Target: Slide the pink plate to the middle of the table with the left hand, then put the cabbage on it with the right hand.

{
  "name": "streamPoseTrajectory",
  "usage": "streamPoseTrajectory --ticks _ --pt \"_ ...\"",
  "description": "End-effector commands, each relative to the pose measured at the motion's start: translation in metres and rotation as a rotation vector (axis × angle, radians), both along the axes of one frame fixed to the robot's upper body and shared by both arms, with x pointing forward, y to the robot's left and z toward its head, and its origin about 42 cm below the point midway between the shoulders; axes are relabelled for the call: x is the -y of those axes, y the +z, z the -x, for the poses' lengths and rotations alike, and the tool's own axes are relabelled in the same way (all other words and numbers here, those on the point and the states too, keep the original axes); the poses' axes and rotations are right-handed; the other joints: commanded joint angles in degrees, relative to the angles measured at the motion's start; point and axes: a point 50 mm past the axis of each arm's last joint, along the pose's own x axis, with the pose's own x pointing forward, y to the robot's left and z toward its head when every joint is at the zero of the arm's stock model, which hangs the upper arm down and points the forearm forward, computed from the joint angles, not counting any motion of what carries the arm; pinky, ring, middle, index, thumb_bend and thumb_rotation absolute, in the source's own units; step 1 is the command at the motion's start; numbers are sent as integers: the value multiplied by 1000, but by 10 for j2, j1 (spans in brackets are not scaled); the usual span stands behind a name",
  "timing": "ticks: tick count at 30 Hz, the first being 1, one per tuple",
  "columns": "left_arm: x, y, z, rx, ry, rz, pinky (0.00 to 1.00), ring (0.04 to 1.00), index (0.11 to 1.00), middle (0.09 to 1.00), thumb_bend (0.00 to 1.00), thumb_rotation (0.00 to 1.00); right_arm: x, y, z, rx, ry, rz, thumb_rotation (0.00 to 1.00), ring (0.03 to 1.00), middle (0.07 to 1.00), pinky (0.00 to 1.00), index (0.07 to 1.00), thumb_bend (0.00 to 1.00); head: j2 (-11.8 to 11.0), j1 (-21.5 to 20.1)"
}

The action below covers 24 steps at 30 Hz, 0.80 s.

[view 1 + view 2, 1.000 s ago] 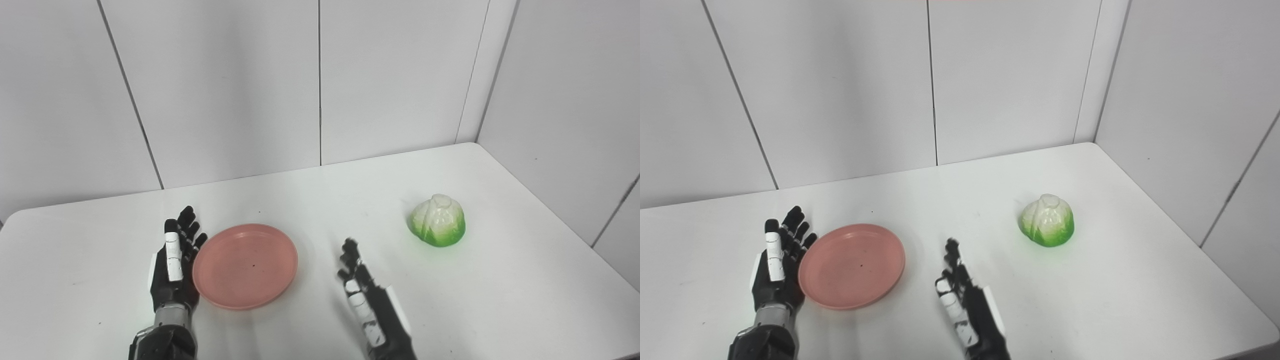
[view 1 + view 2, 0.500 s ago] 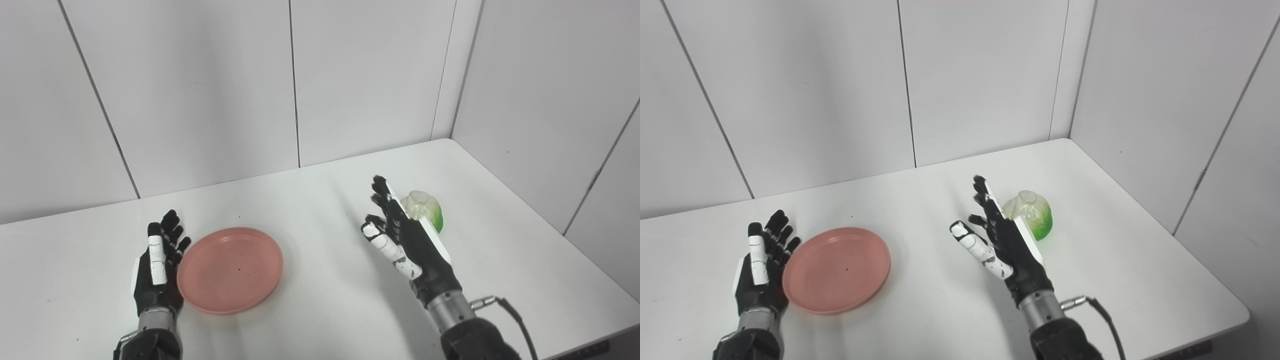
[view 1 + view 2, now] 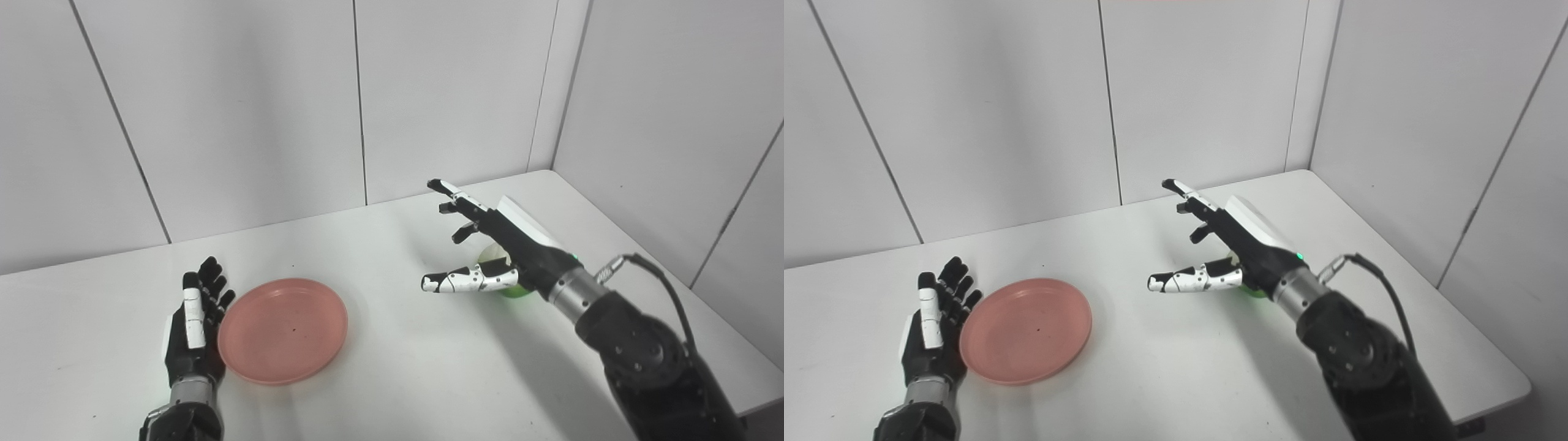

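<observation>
Right hand is hovering spread wide and holding nothing, right of centre frame, above the mostly hidden cabbage, likely readying a grasp. Left hand is resting flat and empty against the pink plate at lower left, apparently positioned for pushing.

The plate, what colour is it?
Plain pink; the plate shows best in the left eye view.

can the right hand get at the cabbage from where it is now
Probably yes. The right hand is open and right above the cabbage, which it mostly hides; nothing else stands near it on the table.
</observation>
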Motion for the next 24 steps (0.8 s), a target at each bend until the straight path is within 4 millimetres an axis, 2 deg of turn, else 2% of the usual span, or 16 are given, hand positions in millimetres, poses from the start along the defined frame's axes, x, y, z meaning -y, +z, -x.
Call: streamPoseTrajectory --ticks 1,7,11,16,24 --pt "3 3 -3 17 -14 -2 912 957 862 939 953 895 11 33 -10 38 -7 134 526 923 976 753 969 1000 -1 1" --pt "3 4 -4 17 -11 2 911 947 863 932 958 894 24 58 -32 -62 -25 394 512 947 993 734 962 1000 0 2" --pt "3 5 -3 17 -13 3 917 945 867 931 953 897 34 70 -54 -158 -30 573 509 987 1000 748 953 1000 1 6" --pt "2 5 -2 19 -17 6 926 951 872 934 953 889 41 78 -74 -235 -41 671 484 985 998 794 938 1000 4 7" --pt "2 4 -1 15 -14 1 926 947 877 931 950 888 44 76 -99 -331 -70 744 413 976 1000 761 945 1000 5 9"
